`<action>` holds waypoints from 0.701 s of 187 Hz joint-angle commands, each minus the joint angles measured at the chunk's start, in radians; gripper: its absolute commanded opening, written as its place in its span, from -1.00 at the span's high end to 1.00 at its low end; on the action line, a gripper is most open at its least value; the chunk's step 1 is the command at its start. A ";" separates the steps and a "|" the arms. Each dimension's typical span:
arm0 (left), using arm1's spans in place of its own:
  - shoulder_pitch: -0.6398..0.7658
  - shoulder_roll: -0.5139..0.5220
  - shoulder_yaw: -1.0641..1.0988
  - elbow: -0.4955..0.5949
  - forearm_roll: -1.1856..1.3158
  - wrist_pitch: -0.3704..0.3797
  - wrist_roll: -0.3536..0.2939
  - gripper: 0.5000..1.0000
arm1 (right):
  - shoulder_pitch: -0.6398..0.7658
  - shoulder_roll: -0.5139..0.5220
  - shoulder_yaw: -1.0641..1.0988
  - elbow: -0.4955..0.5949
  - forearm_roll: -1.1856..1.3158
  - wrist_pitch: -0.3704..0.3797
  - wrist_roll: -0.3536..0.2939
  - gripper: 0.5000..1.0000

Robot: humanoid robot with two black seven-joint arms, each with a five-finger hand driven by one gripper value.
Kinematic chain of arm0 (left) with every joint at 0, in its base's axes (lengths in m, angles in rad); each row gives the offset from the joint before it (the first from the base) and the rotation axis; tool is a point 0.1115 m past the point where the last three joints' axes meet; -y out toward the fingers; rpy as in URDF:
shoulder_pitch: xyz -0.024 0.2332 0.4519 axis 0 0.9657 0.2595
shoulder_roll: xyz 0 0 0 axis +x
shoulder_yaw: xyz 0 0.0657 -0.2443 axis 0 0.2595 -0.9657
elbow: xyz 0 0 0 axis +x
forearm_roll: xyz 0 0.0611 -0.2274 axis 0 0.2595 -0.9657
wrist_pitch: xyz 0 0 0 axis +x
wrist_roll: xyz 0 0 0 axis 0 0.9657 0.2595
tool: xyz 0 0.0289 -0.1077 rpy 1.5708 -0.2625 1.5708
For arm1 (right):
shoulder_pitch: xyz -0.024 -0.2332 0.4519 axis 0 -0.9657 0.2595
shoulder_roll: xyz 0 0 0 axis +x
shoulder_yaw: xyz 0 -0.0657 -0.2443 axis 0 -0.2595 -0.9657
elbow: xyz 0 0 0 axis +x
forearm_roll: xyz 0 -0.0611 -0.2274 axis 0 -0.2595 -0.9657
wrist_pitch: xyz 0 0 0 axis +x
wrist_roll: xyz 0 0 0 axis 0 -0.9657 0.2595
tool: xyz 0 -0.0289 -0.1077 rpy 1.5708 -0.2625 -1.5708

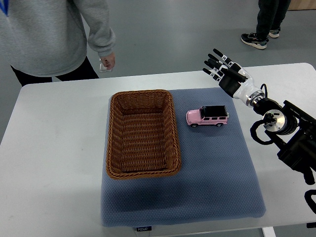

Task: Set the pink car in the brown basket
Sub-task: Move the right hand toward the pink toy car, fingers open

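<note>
One hand is in view, the right hand point(226, 71), fingers point(213, 62) spread and empty. The pink car point(208, 116) is seen lower-left of it, lengthwise across the mat, beside the brown basket point(142, 134).

small black tag point(143, 228) on mat's near edge, print too small to read

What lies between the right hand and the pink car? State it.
Nothing: the top view shows only bare blue mat and table between the right hand and pink car.
</note>
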 commanded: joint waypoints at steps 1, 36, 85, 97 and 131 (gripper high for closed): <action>0.000 0.000 0.000 0.000 0.000 0.001 0.001 -1.00 | 0.001 0.000 -0.002 0.000 -0.001 0.001 0.000 -0.65; 0.000 0.000 0.000 -0.005 0.000 0.000 -0.001 -1.00 | -0.001 -0.011 -0.003 0.000 -0.003 0.007 0.000 -0.65; 0.000 0.000 -0.006 -0.011 -0.002 0.001 -0.001 -1.00 | 0.036 -0.055 -0.057 0.022 -0.182 0.027 0.002 -0.65; 0.000 0.000 -0.008 -0.011 -0.002 0.001 -0.001 -1.00 | 0.078 -0.106 -0.120 0.033 -0.343 0.053 0.000 -0.64; 0.000 0.000 -0.011 -0.009 -0.002 0.001 -0.001 -1.00 | 0.216 -0.261 -0.339 0.138 -0.840 0.070 0.006 -0.64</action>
